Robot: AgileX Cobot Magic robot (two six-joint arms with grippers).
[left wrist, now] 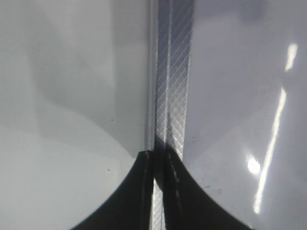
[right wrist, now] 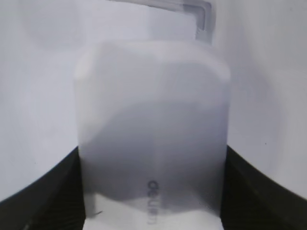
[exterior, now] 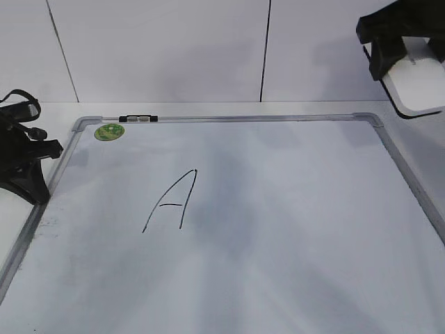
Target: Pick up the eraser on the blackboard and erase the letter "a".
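The white eraser with its thin black base hangs in the air beyond the blackboard's far right corner. My right gripper is shut on it. In the right wrist view the eraser fills the space between the black fingers, and small grey lettering shows on its top. My left gripper rests at the board's left frame, shut and holding nothing. Its tips meet over the ribbed metal frame. A large capital "A" is drawn on the board.
A round green sticker sits in the board's far left corner, and a small black and silver clip sits on the top frame. White wall panels stand behind the table. The board's far right corner shows past the eraser.
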